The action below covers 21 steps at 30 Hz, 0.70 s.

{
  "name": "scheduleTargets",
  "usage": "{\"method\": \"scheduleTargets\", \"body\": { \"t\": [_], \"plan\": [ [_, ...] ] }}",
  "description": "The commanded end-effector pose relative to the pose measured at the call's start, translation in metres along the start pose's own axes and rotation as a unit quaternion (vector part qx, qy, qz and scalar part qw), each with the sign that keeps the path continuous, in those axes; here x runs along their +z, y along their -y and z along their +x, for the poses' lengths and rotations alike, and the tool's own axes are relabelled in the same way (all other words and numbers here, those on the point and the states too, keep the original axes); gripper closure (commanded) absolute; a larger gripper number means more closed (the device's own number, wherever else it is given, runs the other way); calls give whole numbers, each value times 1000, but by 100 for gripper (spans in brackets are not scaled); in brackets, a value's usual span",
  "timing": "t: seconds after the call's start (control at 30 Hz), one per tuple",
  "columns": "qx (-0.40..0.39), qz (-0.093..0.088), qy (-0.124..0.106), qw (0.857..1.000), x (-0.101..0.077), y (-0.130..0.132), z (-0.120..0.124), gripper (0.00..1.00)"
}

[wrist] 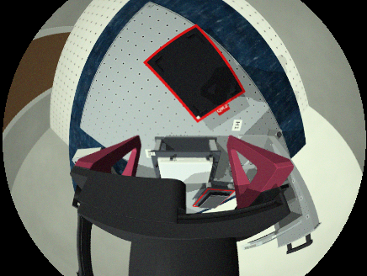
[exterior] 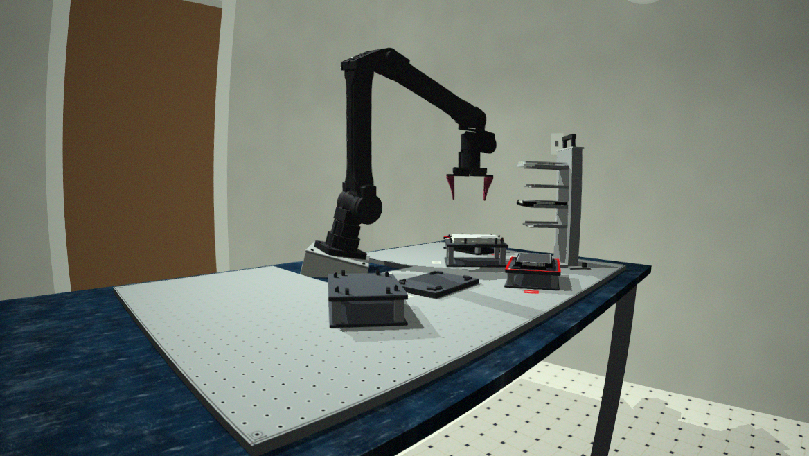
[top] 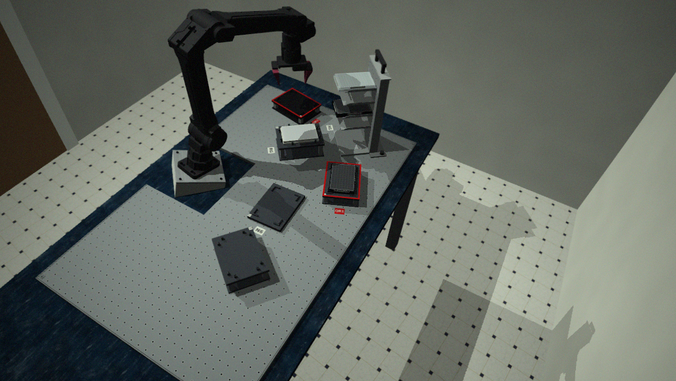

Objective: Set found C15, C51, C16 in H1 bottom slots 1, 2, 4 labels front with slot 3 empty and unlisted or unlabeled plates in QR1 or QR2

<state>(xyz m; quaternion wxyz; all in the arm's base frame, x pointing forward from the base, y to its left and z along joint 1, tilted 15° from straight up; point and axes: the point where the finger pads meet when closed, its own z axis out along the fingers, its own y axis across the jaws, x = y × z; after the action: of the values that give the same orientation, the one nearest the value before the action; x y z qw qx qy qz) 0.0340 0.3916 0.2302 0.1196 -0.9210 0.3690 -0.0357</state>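
My gripper (top: 291, 77) (exterior: 468, 195) (wrist: 183, 140) is open and empty. It hangs high above a white plate (top: 297, 134) (exterior: 474, 236) (wrist: 182, 167) that lies on a raised nest. The plate hotel H1 (top: 378, 103) (exterior: 569, 209) stands at the back right. A white plate (top: 355, 80) (exterior: 543, 164) sits on its top shelf and a black plate (top: 352, 109) (exterior: 537, 202) on the second shelf from the bottom. The other two shelves look empty. A dark plate (top: 341, 178) (exterior: 532, 260) lies in the red-edged nest QR1 (top: 326, 194). The second red-edged nest (top: 296, 103) (wrist: 196, 74) is empty. Some ID labels are readable.
A flat nest with corner locators (top: 276, 205) (exterior: 438, 283) and the raised block N6 (top: 241, 260) (exterior: 366, 297) stand nearer the front, both empty. The arm's base (top: 198, 170) is to the left of the nests. The table's edge runs just behind the hotel.
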Motion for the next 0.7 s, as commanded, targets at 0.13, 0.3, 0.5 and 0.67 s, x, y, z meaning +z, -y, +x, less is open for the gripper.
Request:
{"method": "scheduleTargets", "body": {
  "t": [0.13, 0.3, 0.5, 0.67],
  "plan": [
    [-2, 6, 8, 1000, 16, 8, -4, 0],
    [2, 38, 36, 999, -20, 23, -15, 0],
    [1, 19, 19, 1000, -2, 13, -10, 0],
    [1, 19, 19, 1000, -2, 13, -10, 0]
  ]
}}
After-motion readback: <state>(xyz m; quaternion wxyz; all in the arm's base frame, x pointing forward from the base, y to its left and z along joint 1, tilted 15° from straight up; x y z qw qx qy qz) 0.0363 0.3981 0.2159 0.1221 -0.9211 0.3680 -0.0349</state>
